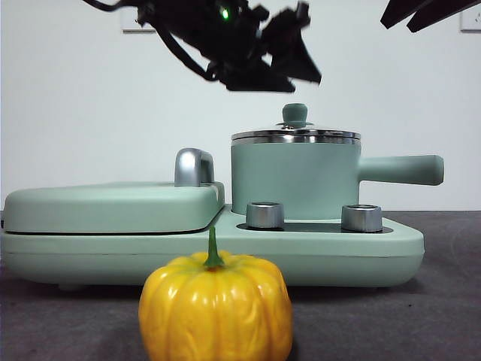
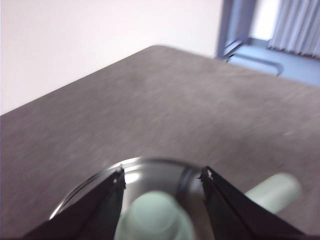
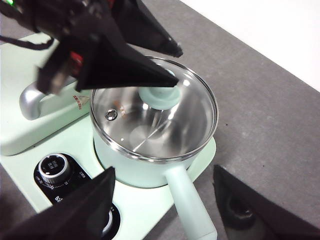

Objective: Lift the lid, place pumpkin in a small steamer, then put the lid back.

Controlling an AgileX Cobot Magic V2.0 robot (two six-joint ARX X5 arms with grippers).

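Observation:
The yellow-orange pumpkin (image 1: 216,308) sits on the table at the very front, ahead of the cooker. Behind it stands the mint-green small steamer (image 1: 293,180) with its long handle (image 1: 402,169) pointing right. The glass lid (image 1: 295,135) rests on the steamer (image 3: 145,167), its knob (image 1: 294,114) upright. My left gripper (image 1: 297,56) hovers open just above the knob. In the left wrist view the left gripper (image 2: 162,174) has a jaw on each side of the knob (image 2: 155,215) over the lid (image 2: 145,180). My right gripper (image 3: 164,172) is open and holds nothing, high above the handle (image 3: 192,210).
The steamer stands on a mint-green cooker base (image 1: 398,244) with two steel dials (image 1: 264,214). A wide flat griddle cover (image 1: 113,207) with a steel handle (image 1: 193,167) fills the base's left half. Dark grey table (image 1: 443,301) extends around it.

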